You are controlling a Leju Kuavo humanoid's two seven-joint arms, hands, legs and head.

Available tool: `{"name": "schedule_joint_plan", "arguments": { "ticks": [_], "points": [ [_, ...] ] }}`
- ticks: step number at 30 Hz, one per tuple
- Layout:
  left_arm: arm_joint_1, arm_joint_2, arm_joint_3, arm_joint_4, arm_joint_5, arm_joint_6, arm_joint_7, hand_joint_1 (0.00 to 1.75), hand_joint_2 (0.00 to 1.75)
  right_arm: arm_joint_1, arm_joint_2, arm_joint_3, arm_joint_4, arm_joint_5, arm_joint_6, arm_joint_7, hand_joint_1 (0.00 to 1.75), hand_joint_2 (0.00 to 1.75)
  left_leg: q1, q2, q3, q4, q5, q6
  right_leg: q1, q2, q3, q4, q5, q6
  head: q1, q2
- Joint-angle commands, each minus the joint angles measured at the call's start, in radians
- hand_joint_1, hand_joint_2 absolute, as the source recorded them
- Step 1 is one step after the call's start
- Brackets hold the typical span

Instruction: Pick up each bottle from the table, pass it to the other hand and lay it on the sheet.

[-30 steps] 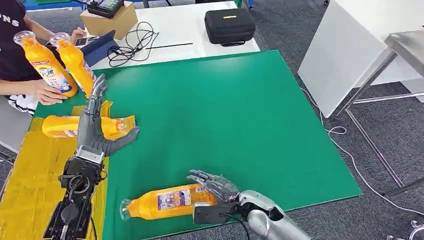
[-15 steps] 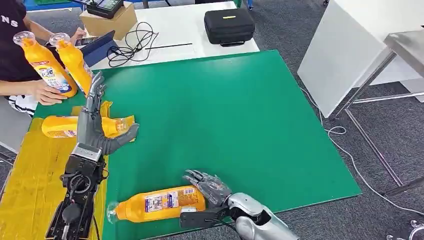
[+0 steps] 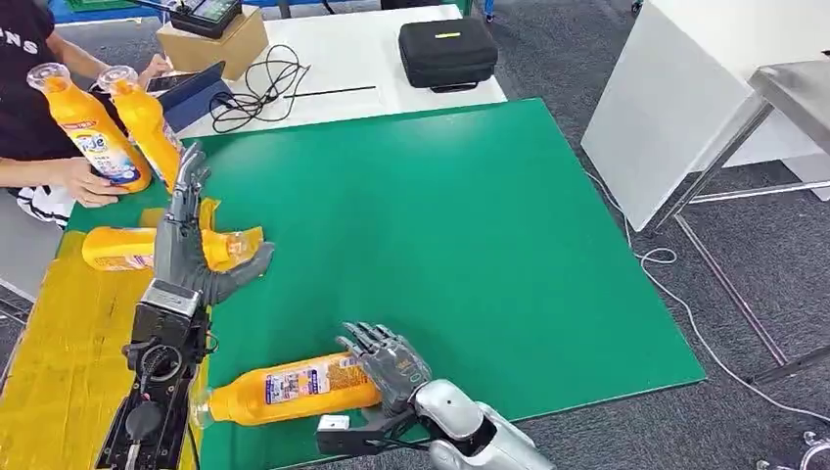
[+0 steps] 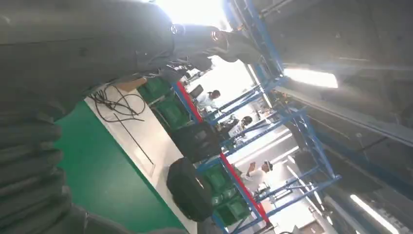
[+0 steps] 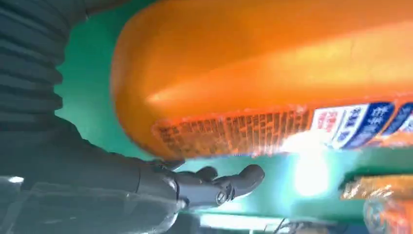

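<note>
The right hand (image 3: 387, 360) is at the base end of an orange bottle (image 3: 284, 387), its dark fingers (image 3: 364, 341) open over the fat end while the bottle lies roughly level, just inside the near edge of the green mat (image 3: 440, 235) that covers the bench, its clear-capped neck pointing toward the yellow sheet (image 3: 59, 343) beside the mat. In the right wrist view the orange body with its printed label (image 5: 272, 131) sits clear of the palm, a dark finger (image 5: 219, 183) curled beneath it and green mat behind. The left hand (image 3: 191, 245) is open and holds nothing, fingers stretched up and apart, thumb out to the side, raised over the mat's edge next to the sheet. Behind that hand, a second orange bottle (image 3: 117, 247) lies on its side on the sheet, close to the mat's edge. Beyond the sheet's far end, two more orange bottles stand upright and tilted, a person's hand (image 3: 83, 181) on one of them. Past the mat's far edge, on the white bench top (image 3: 343, 59), lie a black case (image 3: 447, 49), a coil of black cable (image 3: 259, 83) and a cardboard box (image 3: 210, 39).
</note>
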Motion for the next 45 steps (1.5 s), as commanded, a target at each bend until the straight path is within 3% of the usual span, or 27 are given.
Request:
{"name": "schedule_joint_plan", "arguments": {
  "ticks": [1, 8, 15, 21, 30, 39, 45],
  "points": [
    [0.0, 0.005, 0.043, 0.03, 0.007, 0.003, 0.001, 0.0, 1.75, 0.061, -0.096, -0.115, -0.323, -0.019, 0.04, -0.021, 0.0, 1.75, 0.0, 0.0, 0.001, 0.001, -0.002, -0.001, 0.0, -0.001, 0.002, 0.001, -0.002, 0.0, 0.0, 0.0],
    [-0.008, -0.009, 0.061, 0.053, 0.013, -0.008, -0.008, 0.0, 1.75, 0.062, -0.15, -0.115, -0.48, -0.128, 0.075, -0.122, 0.0, 1.75, 0.0, 0.0, 0.0, 0.001, -0.002, -0.001, 0.0, -0.001, 0.001, 0.0, -0.002, 0.0, 0.0, 0.0],
    [-0.002, -0.008, 0.065, 0.052, 0.012, -0.009, -0.008, 0.0, 1.75, 0.031, -0.142, -0.087, -0.446, -0.173, 0.103, -0.16, 0.0, 1.75, 0.001, 0.001, 0.003, 0.001, -0.003, -0.002, 0.001, 0.0, 0.003, 0.0, -0.002, -0.001, 0.0, 0.0],
    [-0.001, -0.007, 0.071, 0.057, 0.005, -0.006, -0.017, 0.0, 1.75, -0.102, -0.068, 0.004, -0.253, -0.254, 0.186, -0.213, 0.0, 1.75, 0.0, 0.005, 0.003, 0.0, -0.003, -0.002, 0.001, 0.004, 0.002, 0.0, -0.001, -0.001, 0.0, 0.0],
    [-0.012, -0.009, 0.069, 0.071, 0.005, -0.006, -0.02, 0.0, 1.75, -0.129, -0.053, 0.037, -0.203, -0.287, 0.207, -0.224, 0.0, 1.75, 0.001, 0.001, 0.001, -0.001, -0.001, -0.001, 0.0, 0.001, 0.002, -0.001, -0.001, -0.001, 0.0, 0.0],
    [-0.043, -0.013, 0.067, 0.106, 0.012, 0.001, -0.033, 0.0, 1.75, -0.308, 0.112, 0.177, 0.166, -0.326, 0.271, -0.246, 0.0, 1.75, 0.001, 0.004, 0.004, 0.0, -0.003, -0.003, 0.002, 0.003, 0.004, 0.0, -0.002, -0.002, 0.0, 0.0],
    [-0.083, 0.001, 0.058, 0.125, 0.033, 0.001, -0.029, 0.0, 1.75, -0.363, 0.161, 0.227, 0.254, -0.356, 0.292, -0.229, 0.0, 1.75, 0.002, 0.002, 0.002, 0.0, -0.001, -0.003, 0.002, 0.001, 0.002, 0.001, -0.001, -0.001, 0.0, 0.0]
  ]
}}
